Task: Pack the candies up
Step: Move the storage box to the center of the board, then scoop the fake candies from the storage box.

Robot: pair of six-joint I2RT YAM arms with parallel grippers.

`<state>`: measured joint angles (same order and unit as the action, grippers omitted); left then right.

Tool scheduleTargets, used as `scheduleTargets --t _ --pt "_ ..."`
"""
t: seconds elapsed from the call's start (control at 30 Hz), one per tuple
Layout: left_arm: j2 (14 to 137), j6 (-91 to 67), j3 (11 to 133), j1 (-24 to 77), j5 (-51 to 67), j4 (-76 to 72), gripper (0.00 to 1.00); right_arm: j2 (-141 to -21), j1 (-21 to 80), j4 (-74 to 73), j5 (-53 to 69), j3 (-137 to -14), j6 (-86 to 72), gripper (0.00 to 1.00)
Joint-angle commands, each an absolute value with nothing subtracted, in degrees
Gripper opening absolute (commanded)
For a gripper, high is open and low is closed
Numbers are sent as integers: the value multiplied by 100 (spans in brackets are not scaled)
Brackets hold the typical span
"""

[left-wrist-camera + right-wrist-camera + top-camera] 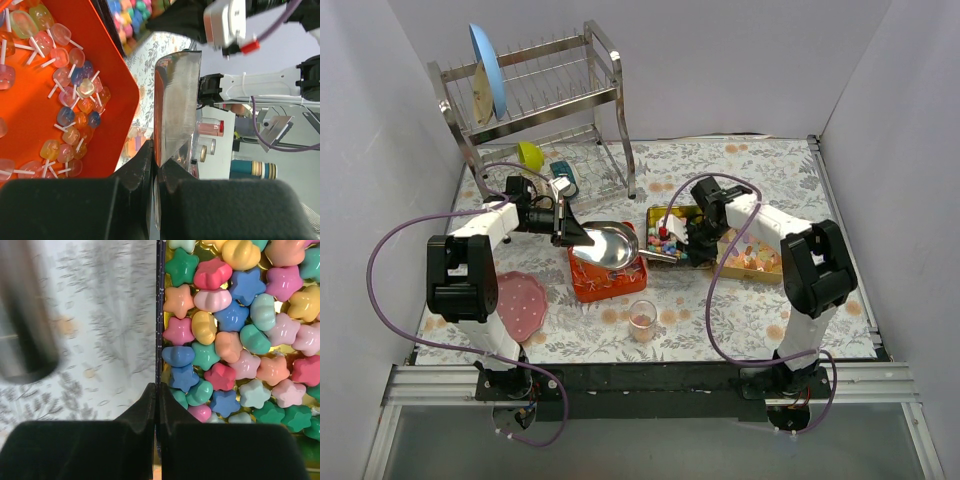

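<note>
Pastel star and round candies point(235, 340) fill a gold tin point(665, 215). My right gripper point(156, 390) is shut on that tin's thin near wall; in the top view the right gripper point(692, 245) is at the tin's near right side. Clear-wrapped coloured candies on white sticks point(65, 100) lie in an orange tray point(582, 285). Orange-yellow jellies point(755, 258) sit in a second tin to the right. My left gripper point(156, 167) is shut on the rim of a steel bowl point(175, 100), held tilted above the orange tray point(30, 150). In the top view the left gripper point(567, 235) is at the bowl's point(610, 245) left edge.
A small plastic cup point(642, 320) stands in front of the orange tray. A pink plate point(520, 305) lies at the near left. A dish rack point(535, 100) with a blue plate stands at the back left. A blurred steel handle point(25, 315) reaches over the tin's near left side.
</note>
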<state>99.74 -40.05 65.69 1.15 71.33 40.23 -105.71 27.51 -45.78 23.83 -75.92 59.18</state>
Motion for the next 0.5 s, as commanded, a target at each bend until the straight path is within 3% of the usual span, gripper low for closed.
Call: scheduleTargets --t 0.0,0.13,0.17,0.2,0.3,0.47 --pt "9755 -3964 6767 53 7462 3929 0 -9959 3023 -5062 2566 -7191 6670 4" --pt "9826 -4017 6820 53 7506 3885 0 -9800 3155 -4931 2453 -6952 6750 6" --pt "9835 -4025 6846 53 7515 3885 0 -9791 3164 -4931 2452 -6961 6628 11" --pt "9852 -4034 6864 53 7515 3885 0 -9782 3164 -4957 2443 -7083 6523 25" --pt "9835 -4034 6882 53 7523 3902 0 -9625 3007 -5334 2565 -7599 6233 44" --pt "9870 -4060 6759 53 7488 3815 0 -9492 2444 -6239 3163 -8761 5863 65"
